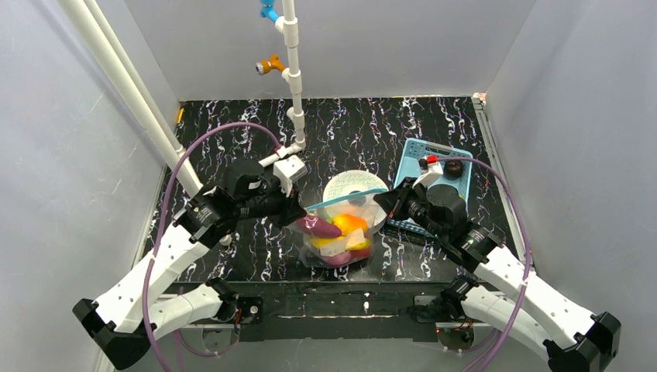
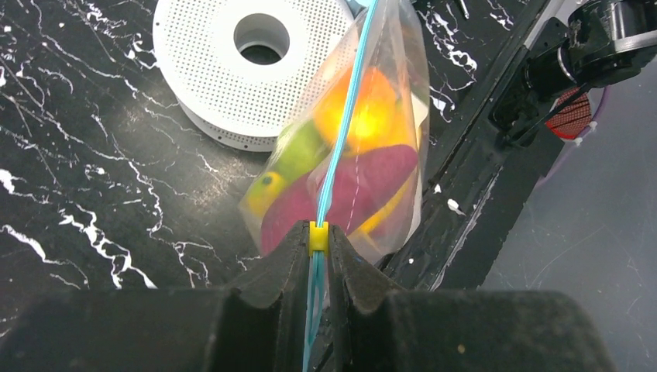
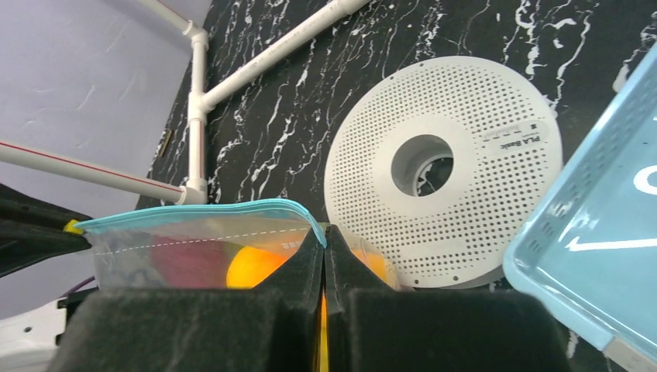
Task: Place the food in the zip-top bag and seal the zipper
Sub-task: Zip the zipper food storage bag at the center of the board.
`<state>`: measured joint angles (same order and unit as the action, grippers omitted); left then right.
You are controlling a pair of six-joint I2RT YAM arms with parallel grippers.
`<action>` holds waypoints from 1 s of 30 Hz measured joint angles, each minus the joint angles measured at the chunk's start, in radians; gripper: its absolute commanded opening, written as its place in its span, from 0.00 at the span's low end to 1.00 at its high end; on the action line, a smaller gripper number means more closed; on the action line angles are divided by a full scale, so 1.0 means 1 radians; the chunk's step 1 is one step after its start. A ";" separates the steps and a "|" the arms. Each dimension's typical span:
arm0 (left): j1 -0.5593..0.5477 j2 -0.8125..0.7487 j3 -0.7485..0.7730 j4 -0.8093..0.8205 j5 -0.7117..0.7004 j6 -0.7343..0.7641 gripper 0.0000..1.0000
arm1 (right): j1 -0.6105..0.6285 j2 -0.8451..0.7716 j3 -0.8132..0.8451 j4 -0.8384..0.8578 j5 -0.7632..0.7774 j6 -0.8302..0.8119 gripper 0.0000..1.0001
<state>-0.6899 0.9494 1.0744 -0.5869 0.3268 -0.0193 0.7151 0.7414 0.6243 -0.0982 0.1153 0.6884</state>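
The clear zip-top bag hangs between my two grippers, just above the table. It holds the food: a purple eggplant, a yellow-orange piece and a green pear. The teal zipper runs along its top edge. My left gripper is shut on the small yellow slider near the zipper's left end. My right gripper is shut on the right end of the zipper. The left gripper and right gripper show the slider and the strip pinched between their fingers.
A white perforated spool lies flat right behind the bag. A light-blue mesh basket with small dark items stands at the right, close to my right arm. A white pipe frame rises at the back left.
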 measured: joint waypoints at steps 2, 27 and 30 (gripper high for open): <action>0.000 -0.017 -0.005 -0.019 -0.011 0.000 0.00 | -0.002 -0.010 0.000 -0.016 0.012 -0.015 0.01; 0.001 -0.113 -0.038 -0.161 -0.173 -0.007 0.61 | -0.021 0.095 0.003 0.004 -0.146 -0.192 0.01; 0.002 -0.117 -0.015 -0.174 -0.170 0.001 0.74 | -0.021 0.128 0.017 0.011 -0.200 -0.226 0.01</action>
<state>-0.6884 0.8322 1.0592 -0.7607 0.1571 -0.0178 0.6941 0.8694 0.6411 -0.0876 -0.0845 0.4625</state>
